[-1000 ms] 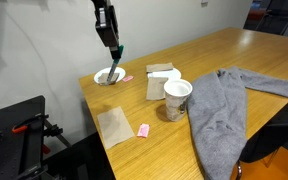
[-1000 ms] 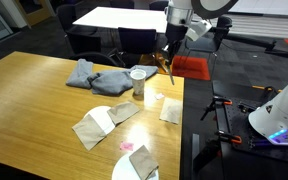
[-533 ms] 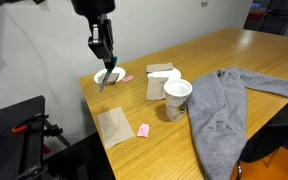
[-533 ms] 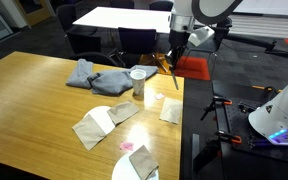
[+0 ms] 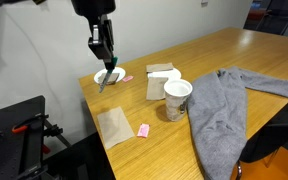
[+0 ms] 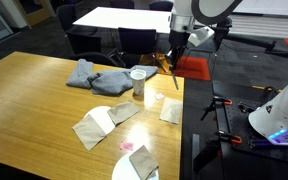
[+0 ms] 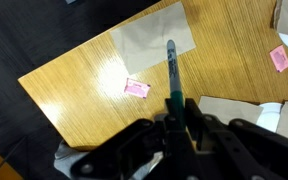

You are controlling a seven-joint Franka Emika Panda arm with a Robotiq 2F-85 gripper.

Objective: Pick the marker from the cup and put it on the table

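Note:
My gripper (image 5: 104, 62) is shut on the green marker (image 5: 103, 80), which hangs tip-down above a brown napkin near the table's left edge. In the wrist view the marker (image 7: 171, 68) sticks out from between the shut fingers (image 7: 180, 118), pointing at the wooden table (image 7: 84, 75). The white paper cup (image 5: 176, 98) stands upright mid-table, to the right of my gripper and apart from it. In an exterior view the gripper (image 6: 172, 55) is above the table's edge, beside the cup (image 6: 138, 82). The table (image 5: 214, 55) is light-brown wood.
A flat brown napkin (image 5: 109, 75) lies under the marker. This napkin (image 5: 114, 125) and a small pink piece (image 5: 144, 130) lie near the front corner. More napkins (image 5: 161, 78) and a grey cloth (image 5: 229, 110) lie by the cup.
Since a second ago the gripper came down and moved left with the marker, away from the cup. It has moved only slightly in the last half second.

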